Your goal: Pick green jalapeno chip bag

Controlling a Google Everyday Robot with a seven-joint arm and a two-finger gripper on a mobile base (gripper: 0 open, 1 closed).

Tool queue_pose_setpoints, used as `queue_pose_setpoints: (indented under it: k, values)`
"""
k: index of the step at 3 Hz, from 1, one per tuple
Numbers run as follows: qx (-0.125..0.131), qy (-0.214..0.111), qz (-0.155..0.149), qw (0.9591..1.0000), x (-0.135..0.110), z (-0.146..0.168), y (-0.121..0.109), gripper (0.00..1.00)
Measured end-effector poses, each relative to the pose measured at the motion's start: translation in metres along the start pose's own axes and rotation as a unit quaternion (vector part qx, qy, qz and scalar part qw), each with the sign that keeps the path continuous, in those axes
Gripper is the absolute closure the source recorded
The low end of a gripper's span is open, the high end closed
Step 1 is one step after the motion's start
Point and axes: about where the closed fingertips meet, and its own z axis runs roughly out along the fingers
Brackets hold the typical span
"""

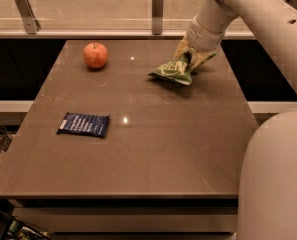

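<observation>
The green jalapeno chip bag (172,70) is a glossy light-green foil bag with white lettering at the far right of the brown table (153,149). My gripper (192,55) comes down from the upper right and its fingers are closed on the bag's right end. The bag's left end droops toward the table surface; its right end is lifted and partly hidden by the fingers.
A red apple (95,55) stands at the far left of the table. A flat dark-blue packet (83,124) lies at the left, nearer the front. A glass barrier with metal posts (158,4) runs behind the table. My robot's body (275,179) fills the lower right.
</observation>
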Motion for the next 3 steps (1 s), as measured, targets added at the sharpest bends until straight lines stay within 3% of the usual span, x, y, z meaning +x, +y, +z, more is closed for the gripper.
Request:
queue_pose_setpoints:
  k: [3]
  values:
    - [0.000,0.000,0.000,1.0000,0.0000,-0.0007,-0.0002,1.00]
